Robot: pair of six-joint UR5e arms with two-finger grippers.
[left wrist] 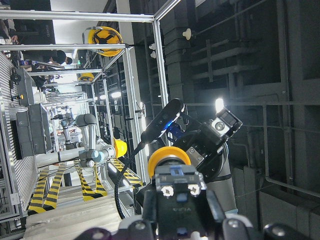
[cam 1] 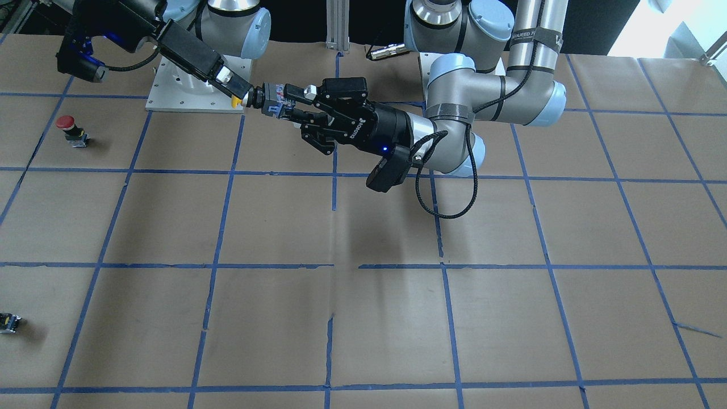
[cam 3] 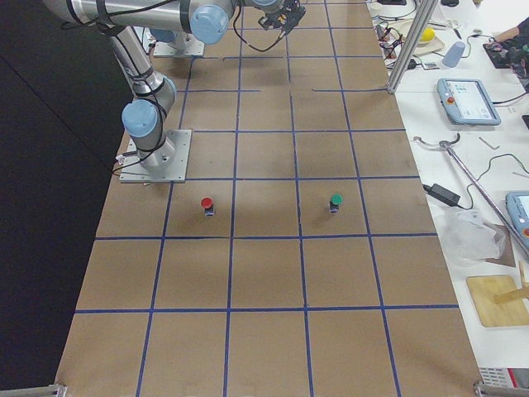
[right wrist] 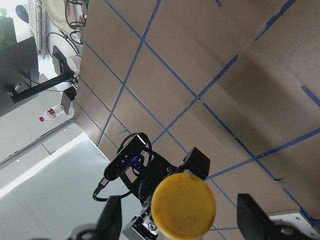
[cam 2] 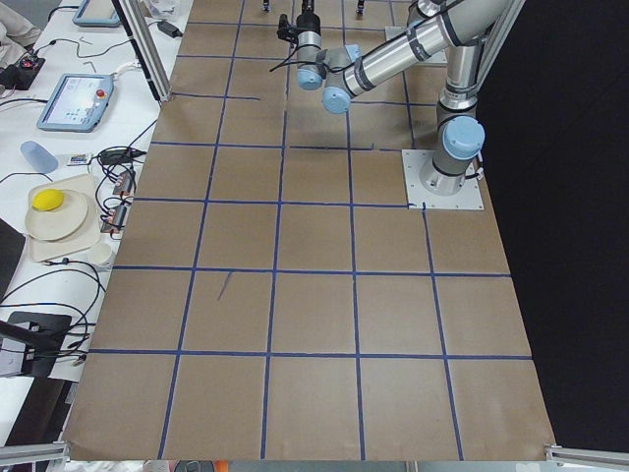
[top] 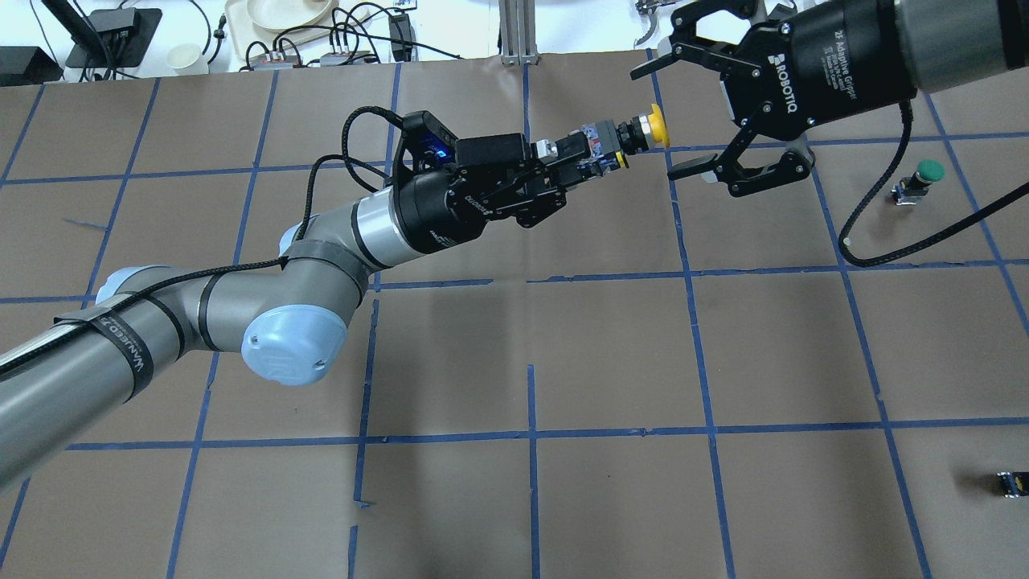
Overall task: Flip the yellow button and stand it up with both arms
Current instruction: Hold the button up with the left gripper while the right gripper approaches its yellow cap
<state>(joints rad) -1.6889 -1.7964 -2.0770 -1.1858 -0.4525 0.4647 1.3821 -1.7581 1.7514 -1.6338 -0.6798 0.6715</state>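
Holds the yellow button (top: 623, 138) up in the air, clear of the bench (top: 611, 354), roughly over its middle. Grips it with the jaws of the left arm (top: 321, 249), closed on the black-and-grey body from two sides. Has it lying level rather than upright: body end toward the left wrist, round yellow cap pointing straight out toward the right arm (top: 949, 40).

Meets it with the jaws of the right arm spread wide, gripping nothing. Brackets the cap with them, one finger on either side; in the right wrist view, clear gaps between the cap and both fingers. From the front-facing view, cannot tell whether a finger touches the cap's rim.

On the bench, toward the robot's right end: a red button (cam 3: 207, 204) and a green button (cam 3: 335, 201), both standing cap up, well apart from each other, the green one farther out from the robot's base.
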